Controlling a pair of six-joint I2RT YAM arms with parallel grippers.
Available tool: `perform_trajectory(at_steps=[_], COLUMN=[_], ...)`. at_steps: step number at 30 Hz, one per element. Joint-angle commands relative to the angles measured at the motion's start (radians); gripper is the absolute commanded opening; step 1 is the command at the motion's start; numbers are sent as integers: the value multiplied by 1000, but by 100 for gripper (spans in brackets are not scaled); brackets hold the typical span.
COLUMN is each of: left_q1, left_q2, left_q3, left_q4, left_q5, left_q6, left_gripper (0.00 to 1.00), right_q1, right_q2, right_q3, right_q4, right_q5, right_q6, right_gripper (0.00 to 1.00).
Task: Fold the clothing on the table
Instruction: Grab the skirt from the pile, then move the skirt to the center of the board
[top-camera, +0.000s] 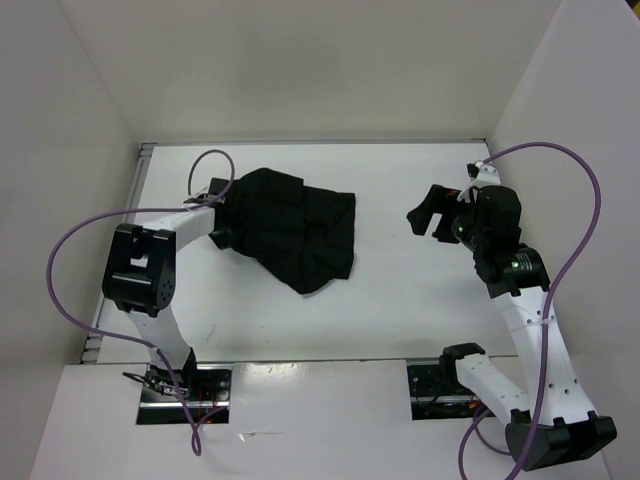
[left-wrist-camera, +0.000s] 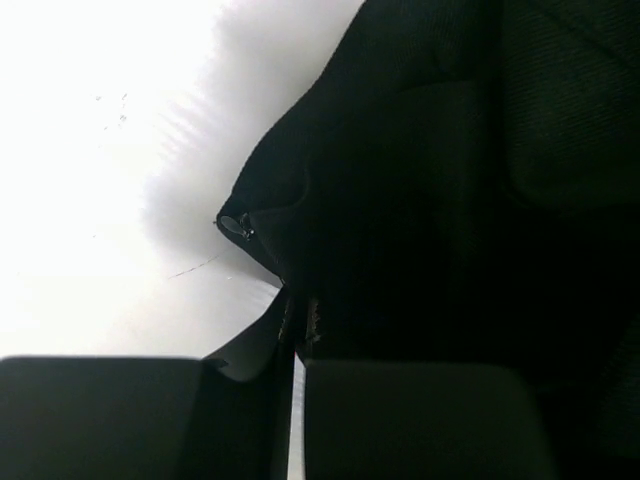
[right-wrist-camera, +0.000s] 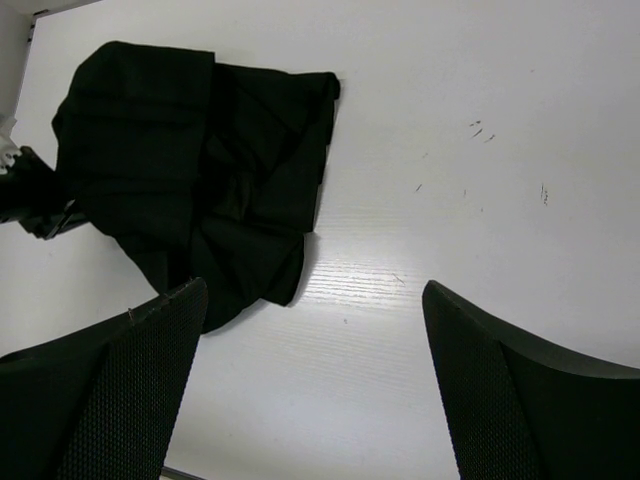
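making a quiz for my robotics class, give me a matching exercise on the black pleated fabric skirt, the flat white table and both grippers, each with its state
Things:
1. black pleated fabric skirt
2. left gripper
3. right gripper
4. flat white table

States:
A. open, over bare surface
B. shut on the garment's edge
C. crumpled, lying left of centre
D. supports the garment

Pairs: 1-C, 2-B, 3-A, 4-D

You're running 2 arms: the left arm (top-camera: 185, 222) and the right arm (top-camera: 535, 330) both have white link shells and blocky black joint housings. A purple cable (top-camera: 50, 268) loops off the left, a second cable (top-camera: 597, 200) off the right. The right arm carries 2 green lights (top-camera: 515, 265). The right gripper (right-wrist-camera: 312, 290) has black fingers (right-wrist-camera: 110, 390) with a fine mesh texture.
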Motion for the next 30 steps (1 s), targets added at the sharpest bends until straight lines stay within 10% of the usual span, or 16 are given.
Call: perform_trajectory(at_steps=[1,16,30], left_q1=[-42,-52,-180], left_q2=[-29,-577,-346], left_q3=[74,395,537], left_q4=[-22,-10,32], left_q5=[14,6,467], left_q6=[44,242,285], left_gripper=[0,0,0], right_q1=[-4,-4,-4], right_q2=[-17,24,-3], right_q3=[-5,-14,-23], right_q4=[8,35,35], right_q5=[16,-27,-9], right_q6=[0,0,0], right_gripper=[93,93,93])
